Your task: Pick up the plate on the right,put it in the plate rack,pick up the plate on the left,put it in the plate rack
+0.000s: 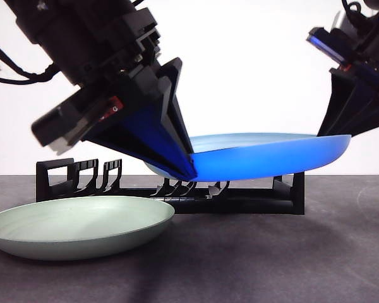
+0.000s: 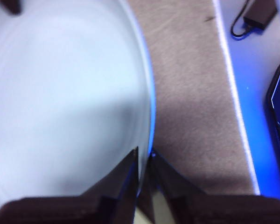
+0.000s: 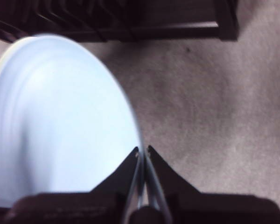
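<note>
A blue plate (image 1: 271, 158) hangs level above the table, in front of the long black plate rack (image 1: 284, 196). My left gripper (image 1: 191, 170) is shut on its left rim; in the left wrist view its jaws (image 2: 144, 161) pinch the edge of the pale plate (image 2: 60, 107). My right gripper (image 1: 328, 134) is shut on the opposite rim. In the right wrist view it (image 3: 143, 153) clamps the plate (image 3: 56, 126), with the rack (image 3: 177, 28) beyond. A pale green plate (image 1: 76, 224) lies flat on the table at the front left.
The rack's slotted dividers and end handle (image 1: 57, 177) stand behind the green plate. In the left wrist view the mat's edge (image 2: 233, 116) runs past the plate, with a black cable and adapter (image 2: 256, 14) beyond it.
</note>
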